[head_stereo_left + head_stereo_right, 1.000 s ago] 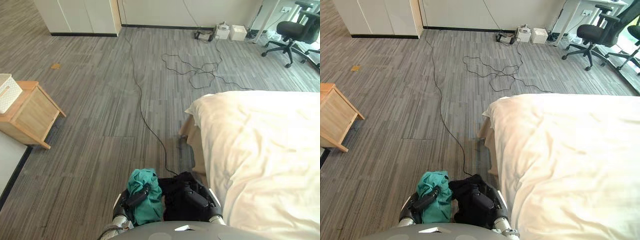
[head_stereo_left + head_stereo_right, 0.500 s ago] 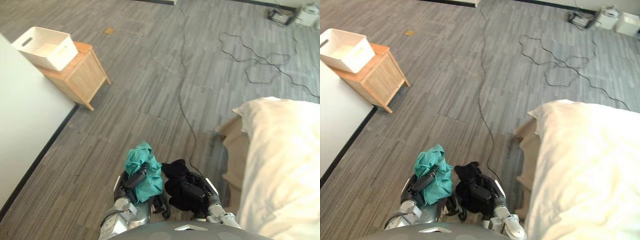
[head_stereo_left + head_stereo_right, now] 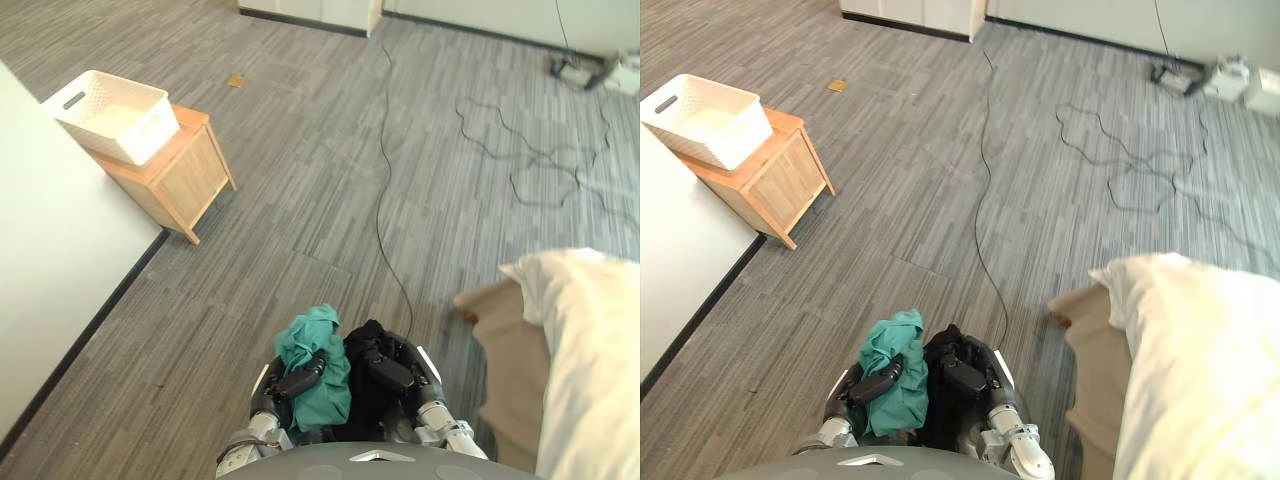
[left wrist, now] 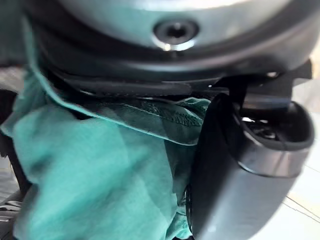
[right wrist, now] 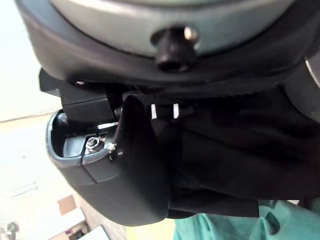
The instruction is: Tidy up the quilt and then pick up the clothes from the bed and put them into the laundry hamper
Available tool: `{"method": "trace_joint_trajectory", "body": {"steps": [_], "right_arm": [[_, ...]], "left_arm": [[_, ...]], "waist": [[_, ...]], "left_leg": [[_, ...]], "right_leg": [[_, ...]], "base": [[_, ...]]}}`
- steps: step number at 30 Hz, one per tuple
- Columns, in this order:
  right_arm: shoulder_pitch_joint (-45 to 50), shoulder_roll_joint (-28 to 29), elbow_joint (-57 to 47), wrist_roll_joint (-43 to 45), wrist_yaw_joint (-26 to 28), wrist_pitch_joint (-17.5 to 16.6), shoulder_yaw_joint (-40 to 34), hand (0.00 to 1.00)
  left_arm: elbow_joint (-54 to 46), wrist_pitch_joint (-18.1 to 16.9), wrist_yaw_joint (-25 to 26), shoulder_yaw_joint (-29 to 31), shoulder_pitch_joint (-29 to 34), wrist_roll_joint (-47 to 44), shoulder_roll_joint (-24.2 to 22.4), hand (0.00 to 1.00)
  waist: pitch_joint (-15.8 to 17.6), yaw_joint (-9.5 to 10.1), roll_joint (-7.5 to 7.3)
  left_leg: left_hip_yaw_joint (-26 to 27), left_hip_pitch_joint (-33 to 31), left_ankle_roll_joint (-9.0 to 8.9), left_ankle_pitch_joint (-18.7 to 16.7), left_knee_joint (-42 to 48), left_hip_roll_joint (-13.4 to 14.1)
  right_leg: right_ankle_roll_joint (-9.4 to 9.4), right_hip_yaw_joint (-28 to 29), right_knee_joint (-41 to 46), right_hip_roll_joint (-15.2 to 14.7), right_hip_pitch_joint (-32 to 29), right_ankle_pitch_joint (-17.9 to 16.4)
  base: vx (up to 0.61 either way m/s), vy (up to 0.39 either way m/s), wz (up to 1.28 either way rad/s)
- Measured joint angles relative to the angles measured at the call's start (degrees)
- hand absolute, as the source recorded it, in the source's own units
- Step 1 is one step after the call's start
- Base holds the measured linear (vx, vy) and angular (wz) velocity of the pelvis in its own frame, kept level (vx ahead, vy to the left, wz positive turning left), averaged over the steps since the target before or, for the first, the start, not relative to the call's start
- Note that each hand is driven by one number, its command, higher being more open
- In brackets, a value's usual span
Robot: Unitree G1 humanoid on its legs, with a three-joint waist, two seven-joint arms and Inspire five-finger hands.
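Observation:
My left hand (image 3: 297, 384) is shut on a teal garment (image 3: 318, 366), held low in front of me over the floor; the same cloth (image 4: 95, 165) bunches against the thumb in the left wrist view. Close beside it my right hand (image 3: 389, 372) is shut on a black garment (image 3: 365, 395), whose dark folds (image 5: 235, 155) press under that hand. The white laundry hamper (image 3: 110, 115) stands on a small wooden cabinet (image 3: 170, 175) far off at the left. The bed with its cream quilt (image 3: 592, 350) lies at the right edge.
A white wall (image 3: 50, 290) with a dark skirting runs along the left. A thin black cable (image 3: 385, 190) trails across the grey carpet between me and the cabinets at the back. Tangled cords (image 3: 545, 165) and small boxes lie at the far right.
The camera has swung left: the bed slid further to the right edge and the hamper on its cabinet came more into view. Both hands still hold their garments.

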Motion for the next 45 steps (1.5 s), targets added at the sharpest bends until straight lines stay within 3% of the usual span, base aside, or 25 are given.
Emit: {"method": "trace_joint_trajectory", "body": {"steps": [2, 3, 6, 8, 9, 10, 11, 13, 17, 19, 21, 22, 23, 24, 26, 28, 29, 31, 34, 37, 39, 41, 42, 43, 45], "right_arm": [[0.9, 0.1, -0.6, -0.2, -0.4, 0.4, 0.7, 0.0], [1.1, 0.4, -0.8, -0.2, -0.4, 0.4, 0.9, 0.0], [2.9, 1.0, -3.0, -0.3, -1.0, 0.6, 0.8, 0.0], [2.5, -0.2, -4.1, -0.2, -1.2, 1.9, 0.6, 0.0], [2.0, -0.3, -3.7, -0.2, -1.4, 2.3, 0.2, 0.0], [1.8, -2.4, -4.7, -0.2, -1.5, 2.8, -0.3, 0.0], [1.5, -3.9, -4.4, -0.2, -0.7, 3.1, -1.7, 0.0], [0.2, -5.5, -1.9, -0.2, -0.3, 3.3, -4.7, 0.0], [-0.8, -7.7, -0.5, 0.0, 0.9, 3.2, -7.7, 0.0], [0.3, -8.1, -0.6, 0.0, 2.0, 3.0, -7.6, 0.0], [1.5, -8.1, -0.6, 0.0, 1.7, 3.0, -7.2, 0.0], [2.2, -8.1, -0.5, 0.0, 1.4, 3.0, -6.8, 0.0], [2.5, -8.1, -0.5, 0.0, 0.8, 3.0, -6.3, 0.0], [1.7, -8.0, -0.5, -0.1, 0.3, 3.0, -5.9, 0.0], [0.8, -6.9, -0.5, -0.2, -0.7, 3.0, -5.4, 0.0], [0.0, -4.3, -0.6, -0.1, -1.6, 3.0, -4.6, 0.0], [0.4, -3.3, -0.6, -0.2, -1.8, 3.0, -4.1, 0.0], [1.3, -2.5, -0.7, -0.3, -1.8, 3.0, -2.8, 0.0], [3.3, -1.5, -3.0, -0.3, -2.1, 1.2, -1.7, 0.0], [3.2, -0.4, -2.0, -0.2, -2.1, -2.0, -1.4, 0.0], [3.2, -0.4, -0.2, 0.0, -1.9, -3.7, -1.4, 0.0], [3.1, -0.5, 1.5, 0.1, -1.4, -5.8, -1.2, 0.0], [2.8, -0.9, 1.8, 0.1, -1.4, -6.3, -1.3, 0.0], [2.1, -1.6, 2.1, 0.1, -1.0, -7.0, -1.7, 0.0], [1.9, -1.6, 2.0, 0.1, -0.8, -7.4, -2.3, 0.0]], "left_arm": [[1.7, 1.2, 0.6, 0.4, -0.1, -0.1, 1.5, 0.0], [1.8, 1.2, 0.6, 0.4, 0.0, -0.1, 2.1, 0.0], [1.5, 0.9, 0.6, 1.0, 1.5, -0.2, 2.5, 0.0], [2.0, 1.4, 0.7, 1.5, 2.5, -0.2, 1.0, 0.0], [2.2, 1.6, 0.7, 1.6, 2.2, -0.3, 0.6, 0.0], [2.3, 2.1, 0.5, 2.7, 2.0, -0.5, -1.1, 0.0], [1.5, 1.8, 0.2, 4.0, 2.1, -0.5, -3.0, 0.0], [0.2, 0.9, -1.4, 4.6, 2.1, -0.6, -4.2, 0.0], [-2.2, -0.5, -3.5, 4.5, 2.8, -1.2, -4.3, 0.0], [-3.3, -1.4, -3.7, 4.1, 3.8, -3.0, -4.3, 0.0], [-3.7, -1.6, -3.7, 3.9, 4.1, -3.4, -4.2, 0.0], [-3.8, -1.6, -3.7, 3.9, 4.1, -3.4, -4.2, 0.0], [-3.7, -1.6, -3.7, 4.0, 4.0, -3.7, -4.4, 0.0], [-3.8, -1.6, -3.7, 4.0, 4.0, -4.5, -4.6, 0.0], [-3.6, -1.8, -3.7, 4.1, 3.6, -4.5, -4.3, 0.0], [-3.9, -1.9, -3.1, 3.7, 3.4, -4.3, -2.8, 0.0], [-3.2, -1.9, -2.2, 3.1, 3.3, -4.0, -1.8, 0.0], [-2.4, -1.9, -0.7, 2.4, 3.7, -4.0, -0.9, 0.0], [-2.5, -1.7, 0.3, 1.9, 2.0, -4.3, 0.7, 0.0], [-1.3, 0.1, 0.6, 2.3, -1.5, -4.6, 2.5, 0.0], [-0.5, 0.7, 0.5, 3.2, -2.2, -5.0, 2.6, 0.0], [0.6, 0.9, -0.1, 3.3, -0.2, -5.6, 3.8, 0.0], [1.5, 0.9, -0.4, 3.4, 0.1, -5.6, 3.5, 0.0], [3.1, 0.9, -0.5, 3.3, 0.7, -5.6, 2.9, 0.0], [4.5, 0.8, -0.4, 3.4, 2.0, -5.6, 2.8, 0.0]], "waist": [[-1.2, -0.1, -0.36], [-1.2, -0.36, -0.64], [-2.8, -0.71, -0.55], [-4.1, -1.21, 2.47], [-4.1, -1.24, 2.71], [-3.4, -1.34, 4.99], [-2.3, -0.46, 6.4], [-1.2, 0.67, 7.39], [-0.2, 1.64, 7.18], [-0.1, 1.54, 6.59], [-0.2, 1.58, 6.43], [-0.6, 2.02, 5.65], [-1.6, 2.33, 4.4], [-1.8, 2.33, 4.43], [-1.9, 2.42, 3.52], [-1.6, 2.34, 0.8], [-1.7, 1.66, 0.32], [-1.7, 0.51, 0.52], [-1.8, -0.92, 0.44], [-1.6, -2.86, -0.66], [-2.1, -2.42, -1.59], [-3.1, -2.83, -2.17], [-3.5, -2.76, -1.63], [-3.8, -2.32, 0.09], [-3.8, -2.68, 0.79]], "left_leg": [[0.1, 5.6, -1.87, -1.2, -3.4, 0.3], [-0.2, 7.3, -2.45, -1.5, -4.5, 0.3], [-1.7, 10.3, -4.85, -6.1, -4.7, 1.2], [-1.0, 9.2, -8.82, -9.4, 4.4, 6.1], [-0.1, 7.2, -9.36, -9.1, 10.8, 7.6], [0.6, 1.1, -9.19, -3.9, 25.3, 11.8], [-0.4, -4.2, -7.88, 6.7, 37.2, 15.0], [-3.4, -11.8, -9.78, 3.0, 45.5, 14.2], [0.2, -21.0, -9.25, -0.6, 31.0, 9.1], [6.0, -22.2, -8.9, 4.7, 8.4, 7.5], [8.6, -23.2, -8.49, 11.3, 0.6, 7.7], [10.0, -22.9, -6.86, 15.0, 1.7, 7.4], [11.4, -23.9, -1.06, 13.9, 4.4, 6.2], [11.8, -25.2, 3.78, 10.4, 8.3, 6.6], [12.1, -24.3, 4.18, 6.4, 10.2, 6.1], [12.3, -18.1, 3.99, 4.2, 6.2, 3.3], [11.3, -13.2, 3.82, 3.9, 3.3, 2.1], [9.7, -5.6, 3.68, 3.9, -0.9, 1.6], [6.2, 1.6, 1.76, 3.2, -5.9, 0.9], [0.9, 7.0, -1.36, 1.5, -7.7, 0.8], [-0.3, 11.3, -4.47, -0.3, -9.4, 0.4], [-2.0, 16.4, -7.54, -2.6, -10.9, 0.5], [-2.6, 16.9, -7.9, -3.0, -10.6, 1.4], [-2.8, 16.3, -8.13, -3.1, -8.6, 3.1], [-3.2, 12.6, -8.18, -3.1, 0.7, 4.6]], "right_leg": [[1.52, 1.0, -18.7, 0.9, -1.2, 9.0], [1.18, 1.7, -19.6, 1.1, -2.0, 10.4], [-2.12, 3.2, -15.1, 1.8, -5.6, 12.8], [-6.74, 2.9, -8.5, 4.6, -6.1, 15.5], [-7.73, 2.6, -7.1, 5.1, -6.1, 15.6], [-8.74, 1.2, -7.2, 7.0, -3.8, 13.0], [-9.61, 1.4, -10.9, 9.4, 0.6, 11.9], [-10.17, 1.9, -17.5, 10.9, 7.6, 11.3], [-9.0, 3.5, -26.2, 10.4, 20.6, 8.6], [-6.35, 2.5, -29.0, 9.4, 27.1, 5.7], [-3.14, 1.9, -30.2, 8.9, 31.7, 3.0], [-1.34, 1.9, -30.2, 7.6, 33.2, 1.7], [0.56, 1.8, -29.4, 5.6, 33.6, 0.6], [1.2, 1.8, -26.9, 5.0, 32.6, 0.9], [1.27, 1.8, -17.6, 3.3, 29.2, 0.9], [3.36, 3.3, 9.5, -2.8, 18.4, 3.5], [2.37, 3.8, 20.1, -4.6, 14.6, 2.9], [1.39, 3.3, 25.0, -4.0, 11.1, 2.0], [-0.32, 3.4, 20.9, -1.0, 3.8, 0.2], [-1.12, 3.7, -1.3, 2.9, -0.2, 0.9], [-0.87, 5.9, -20.3, 5.0, -0.2, 9.8], [-3.34, 9.3, -18.5, 5.7, -1.9, 20.6], [-4.02, 9.8, -16.3, 6.3, -2.6, 21.0], [-5.74, 9.6, -10.6, 7.3, -4.6, 16.8], [-6.84, 8.9, -3.9, 7.1, -6.6, 11.2]], "base": [[0.35, -0.222, 0.16], [0.4, -0.231, 0.33], [0.46, -0.322, 0.29], [0.55, -0.403, 0.11], [0.66, -0.52, 0.04], [0.52, -0.455, -0.11], [0.54, -0.438, -0.19], [0.61, -0.288, -0.26], [0.52, -0.159, -0.21], [0.61, -0.126, -0.02], [0.65, -0.068, 0.08], [0.9, -0.024, 0.03], [0.94, 0.009, -0.04], [0.77, 0.014, -0.01], [0.56, 0.029, -0.05], [0.67, 0.049, 0.03], [0.59, 0.011, 0.25], [0.55, -0.031, 0.36], [0.45, -0.101, 0.49], [0.44, -0.214, 0.93], [0.47, -0.301, 0.64], [0.52, -0.357, 0.59], [0.46, -0.362, 0.25], [0.32, -0.307, 0.02], [0.36, -0.416, 0.03]]}}
